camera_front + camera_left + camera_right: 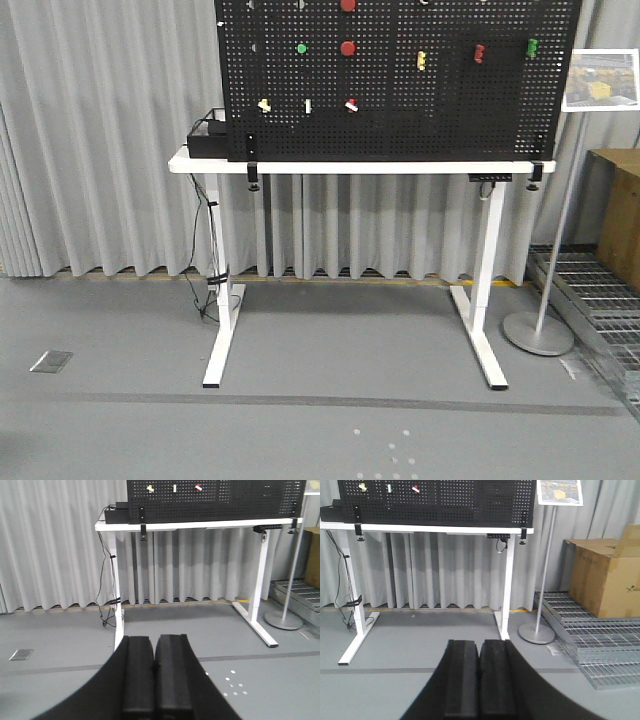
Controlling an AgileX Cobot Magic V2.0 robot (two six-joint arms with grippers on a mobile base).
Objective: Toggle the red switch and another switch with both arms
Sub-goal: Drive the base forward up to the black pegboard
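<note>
The red switch [351, 105] is a small red lever with a white tip, low on the black pegboard [450, 110]. Left of it sits another switch [264, 104], pale yellow-white. Both show far off at the top of the left wrist view, red switch [198, 487] and pale switch [149, 488], and in the right wrist view, red switch [416, 488] and pale switch [363, 487]. My left gripper [154, 639] and right gripper [479, 642] are shut with nothing held, low over the grey floor, well short of the table. Neither arm appears in the front view.
The pegboard stands on a white table [200, 162] with a black box [208, 135] and hanging cables [205, 270]. A white-green toggle [308, 105] and round red buttons [347, 47] share the board. To the right are a sign stand [536, 632], a cardboard box [607, 575] and metal grates [590, 630].
</note>
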